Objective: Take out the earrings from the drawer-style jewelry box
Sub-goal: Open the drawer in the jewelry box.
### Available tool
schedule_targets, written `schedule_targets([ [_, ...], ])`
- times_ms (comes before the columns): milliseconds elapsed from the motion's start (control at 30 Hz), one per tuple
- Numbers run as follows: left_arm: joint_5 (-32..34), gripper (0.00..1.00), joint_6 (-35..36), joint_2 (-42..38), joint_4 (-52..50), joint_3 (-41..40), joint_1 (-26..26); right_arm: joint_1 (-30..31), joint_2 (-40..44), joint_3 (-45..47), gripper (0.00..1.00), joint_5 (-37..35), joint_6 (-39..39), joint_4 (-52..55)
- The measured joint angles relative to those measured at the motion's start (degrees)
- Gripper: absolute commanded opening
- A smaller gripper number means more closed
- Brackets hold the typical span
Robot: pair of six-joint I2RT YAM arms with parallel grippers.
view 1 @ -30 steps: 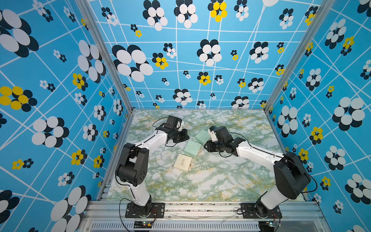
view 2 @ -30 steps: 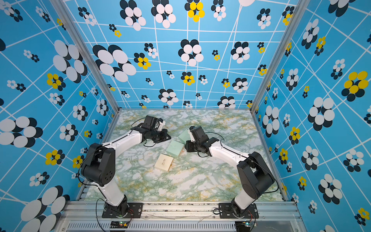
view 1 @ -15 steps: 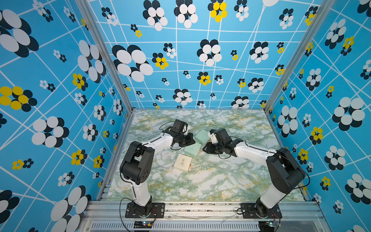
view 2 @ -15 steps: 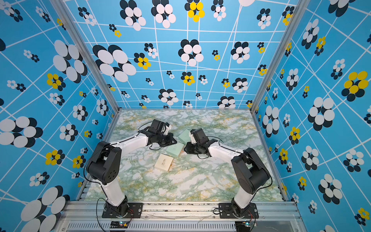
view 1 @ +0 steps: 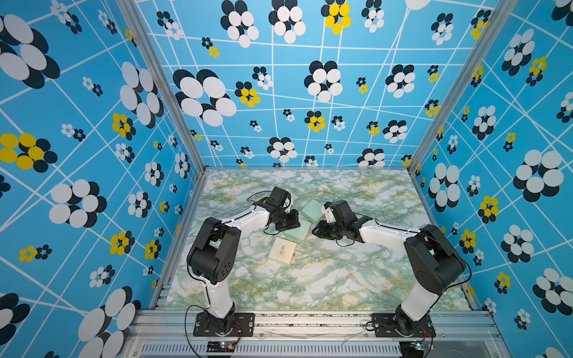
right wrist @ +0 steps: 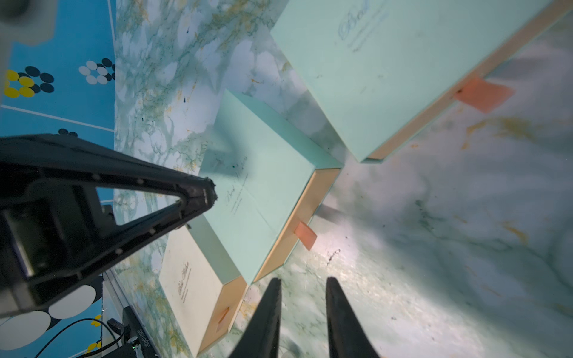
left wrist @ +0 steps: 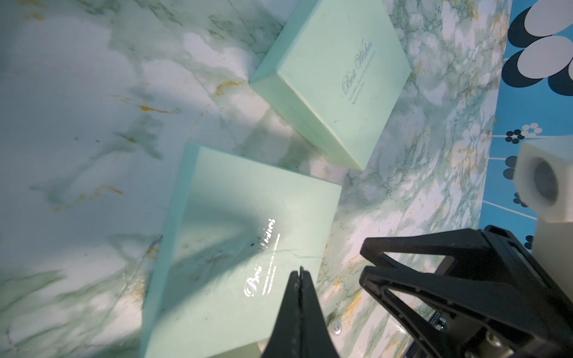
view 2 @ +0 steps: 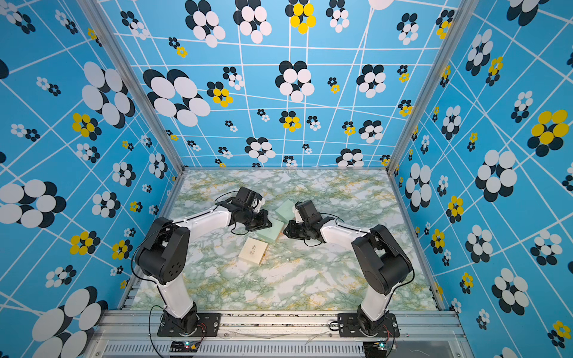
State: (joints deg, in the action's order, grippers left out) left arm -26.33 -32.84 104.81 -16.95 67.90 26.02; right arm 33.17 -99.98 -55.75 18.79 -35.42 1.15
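**Earrings** (left wrist: pixel 336 327): tiny. One pale bead loose on the desk (left wrist: pixel 77 93), just beside a corner of the nearer mint box (left wrist: pixel 235 248). Two glinting specks (view 1: pixel 317 258) on bare desk near the cream box (view 1: pixel 282 251), around mid-desk. Any others out of sight, presumably inside the drawers.

**Nearer mint box:** mid-desk, tan drawer front flush with its sleeve, orange pull tab (right wrist: pixel 305 235) sticking out. Judged shut.

**Far mint box** (view 1: pixel 311 210): toward the far edge, drawer likewise in, tab showing. Cream box closed too.

**Progress:** judged partial. A few pieces out on the desk; nearer mint drawer not yet pulled or emptied.

**Left pincer** (left wrist: pixel 300 274): fully closed, holding nothing, tips coming down over the lid of the nearer mint box, not yet pinning it in place.

**Right pincer** (right wrist: pixel 304 283): narrow gap, nothing between the fingers, low over bare desk just short of the orange pull tab and roughly lined up with it.
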Motion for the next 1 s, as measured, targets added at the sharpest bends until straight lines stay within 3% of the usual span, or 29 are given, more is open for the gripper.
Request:
schedule_targets([
  [1000,1.5,0.0,2.6,1.9,-2.4,0.0,0.0,-0.3,-4.8,0.5,0.22,1.2,-4.5,-5.4],
])
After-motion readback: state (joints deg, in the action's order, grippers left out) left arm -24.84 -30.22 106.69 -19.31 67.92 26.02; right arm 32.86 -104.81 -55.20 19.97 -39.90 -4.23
